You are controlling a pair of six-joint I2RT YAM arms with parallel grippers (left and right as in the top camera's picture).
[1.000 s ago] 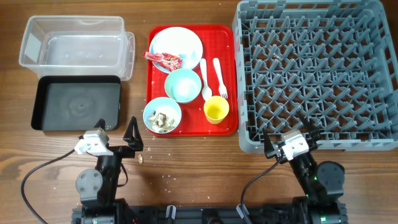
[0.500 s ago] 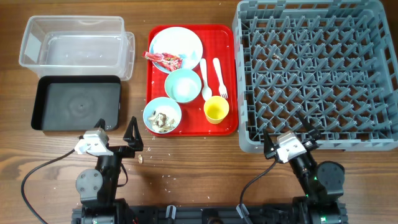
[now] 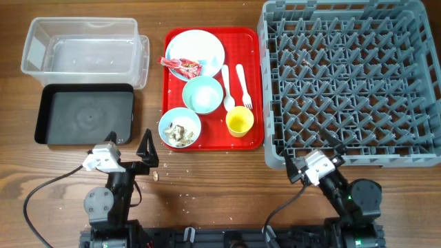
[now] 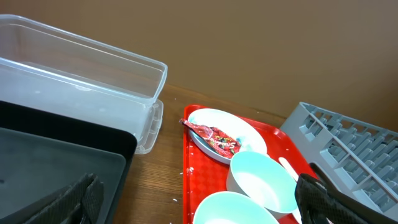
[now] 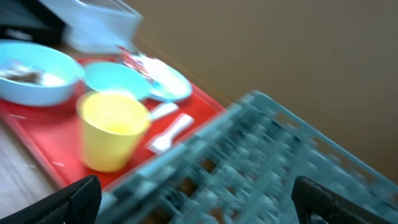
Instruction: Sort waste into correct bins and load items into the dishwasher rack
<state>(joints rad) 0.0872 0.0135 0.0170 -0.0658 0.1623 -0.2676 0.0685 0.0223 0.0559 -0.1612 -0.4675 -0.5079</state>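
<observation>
— Our left hand [image 3: 129,143] and right hand [image 3: 313,155] both gape wide, empty; the yellow cup [image 3: 239,122] sits on the red tray [image 3: 249,62].
— Reaching it, we might clip the rack [image 3: 344,76] wall beside our right hand.

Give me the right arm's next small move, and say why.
Probably swing the right gripper left toward the yellow cup. Its jaws are open and empty. The cup stands at the red tray's near right corner, closest to that arm, and the rack is right beside it.
</observation>
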